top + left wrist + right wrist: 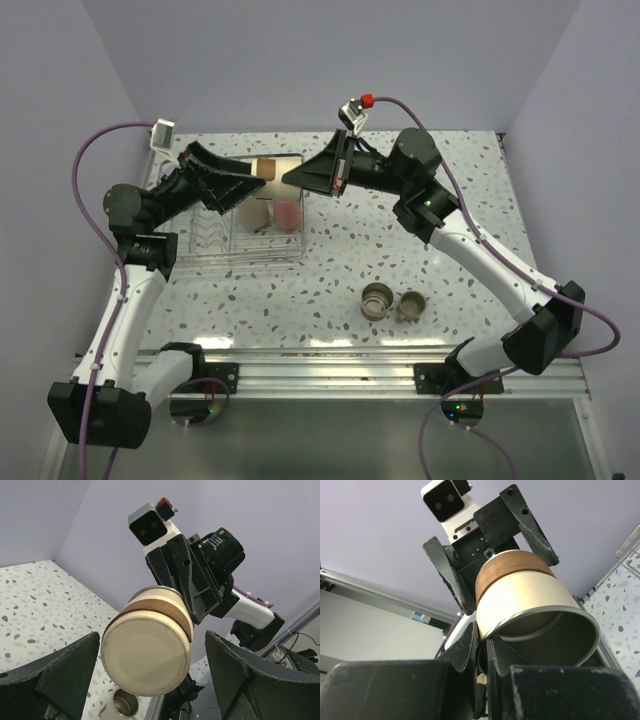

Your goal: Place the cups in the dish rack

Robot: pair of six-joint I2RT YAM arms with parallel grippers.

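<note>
Right gripper (pixel 482 647) is clamped on the rim of the beige cup (pixel 147 652), which has a brown band, and holds it on its side in the air over the dish rack (pixel 200 240). Left gripper (pixel 250 185) faces it, fingers spread wide on either side of the cup's base with gaps showing. Both arms reach forward and inward, meeting above the rack's far side. Inside the rack stand a pale cup (pixel 255 213) and a pink cup (pixel 288 213). A steel cup (pixel 378 300) and an olive-tan mug (pixel 411 305) sit side by side on the table (pixel 450 180).

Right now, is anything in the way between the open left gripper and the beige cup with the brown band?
Nothing visible. The beige brown-banded cup sits between the left gripper's open fingers; the right gripper pinches its rim from the other end.
</note>
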